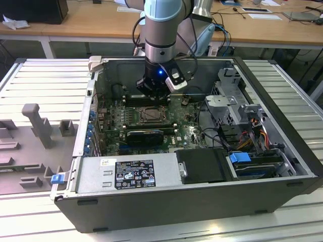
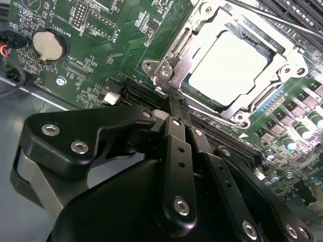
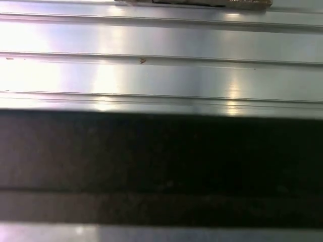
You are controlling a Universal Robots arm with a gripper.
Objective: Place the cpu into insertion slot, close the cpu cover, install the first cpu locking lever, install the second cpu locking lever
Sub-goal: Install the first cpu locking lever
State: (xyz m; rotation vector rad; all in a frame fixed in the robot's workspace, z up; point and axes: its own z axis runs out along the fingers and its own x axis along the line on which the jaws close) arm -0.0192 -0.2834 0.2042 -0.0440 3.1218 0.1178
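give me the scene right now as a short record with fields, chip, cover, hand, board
chip: cpu lies flat in the insertion slot, pale face up
cover: cpu cover is down around the chip, framing it
hand: hand is shut and holds nothing, its tips low by the corner of the slot; in the exterior view it hangs over the board inside the open computer case
board: green motherboard with a round coin battery
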